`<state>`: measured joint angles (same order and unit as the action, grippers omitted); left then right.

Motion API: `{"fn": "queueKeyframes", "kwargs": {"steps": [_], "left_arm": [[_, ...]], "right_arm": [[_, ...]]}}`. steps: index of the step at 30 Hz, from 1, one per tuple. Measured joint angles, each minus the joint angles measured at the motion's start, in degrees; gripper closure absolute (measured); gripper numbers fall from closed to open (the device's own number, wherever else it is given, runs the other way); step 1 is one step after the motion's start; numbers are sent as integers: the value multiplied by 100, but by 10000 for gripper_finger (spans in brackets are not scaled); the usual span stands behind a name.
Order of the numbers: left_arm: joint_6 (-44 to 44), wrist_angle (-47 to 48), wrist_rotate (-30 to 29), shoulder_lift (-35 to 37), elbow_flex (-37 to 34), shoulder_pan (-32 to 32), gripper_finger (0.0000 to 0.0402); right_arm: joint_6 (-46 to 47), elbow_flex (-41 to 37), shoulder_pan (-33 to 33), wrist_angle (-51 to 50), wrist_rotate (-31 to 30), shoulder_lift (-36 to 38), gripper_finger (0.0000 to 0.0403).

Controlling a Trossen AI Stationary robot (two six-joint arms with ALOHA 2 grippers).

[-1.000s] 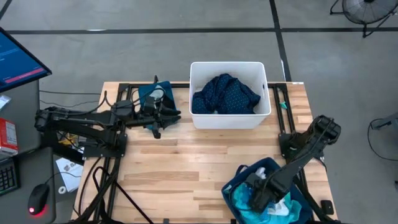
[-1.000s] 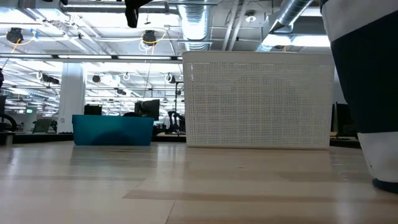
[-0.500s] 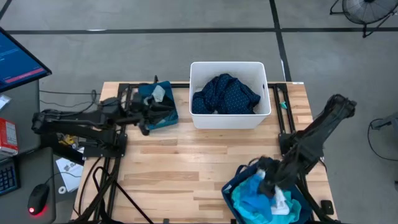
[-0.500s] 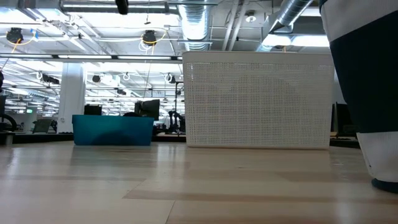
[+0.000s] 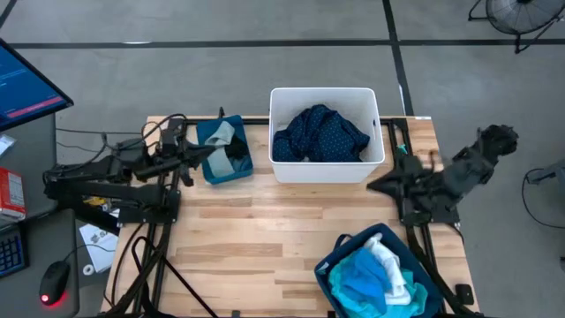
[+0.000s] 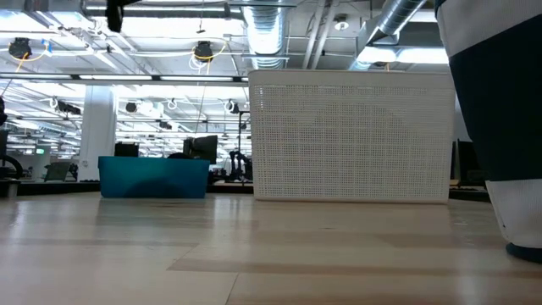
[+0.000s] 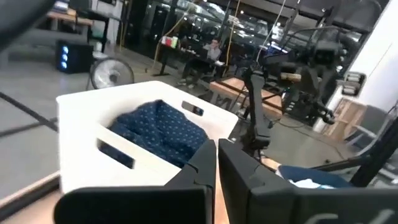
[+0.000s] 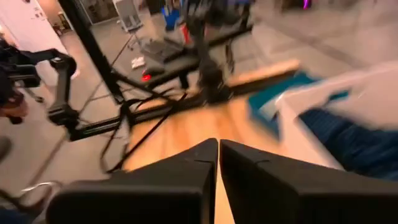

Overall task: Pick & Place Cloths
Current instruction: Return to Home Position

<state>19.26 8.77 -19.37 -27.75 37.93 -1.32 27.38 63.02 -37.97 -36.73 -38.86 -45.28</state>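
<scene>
A navy cloth with white dots (image 5: 320, 132) lies heaped in the white tub (image 5: 281, 168); it also shows in the left wrist view as the dotted cloth (image 7: 163, 127). Bright blue, turquoise and white cloths (image 5: 375, 272) fill the navy bin (image 5: 335, 261) at the near right. A pale grey piece (image 5: 221, 134) and a black piece (image 5: 237, 151) lie in the teal bin (image 5: 214, 170). My left gripper (image 5: 196, 155) is shut, hovering over the left part of the teal bin. My right gripper (image 5: 374, 185) is shut, in the air beside the tub's near right corner. Neither holds anything.
The tub (image 6: 351, 135) stands at the far middle, with the teal bin (image 6: 152, 178) on its left. The navy bin's wall (image 6: 500, 119) rises close at the near right. Bare wood (image 5: 265, 230) lies between them. Arm frames and cables edge both sides of the table.
My right gripper has risen out of the navy bin and swung toward the far edge, ending beside the tub; the blue and white cloths stay heaped in the bin. My left gripper has drawn back over the teal bin toward the table's left edge.
</scene>
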Motion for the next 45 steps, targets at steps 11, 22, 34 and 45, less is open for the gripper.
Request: {"fn": "queueKeyframes", "kwargs": {"steps": [11, 22, 34, 45], "left_arm": [[-235, 155, 690, 1368, -990, 0, 401], [176, -543, 1010, 2102, -2298, 0, 401], [236, -1153, 1381, 2584, -3423, 2, 401], [335, -1278, 1381, 2765, -3757, 2, 401]], "right_arm": [[-2741, -1150, 511, 1311, 613, 1961, 402], [-2778, -3334, 502, 2373, 895, 4510, 402], [-2698, -4573, 581, 3255, 1236, 4502, 403], [-2330, -6257, 590, 4979, 1489, 4501, 403]]}}
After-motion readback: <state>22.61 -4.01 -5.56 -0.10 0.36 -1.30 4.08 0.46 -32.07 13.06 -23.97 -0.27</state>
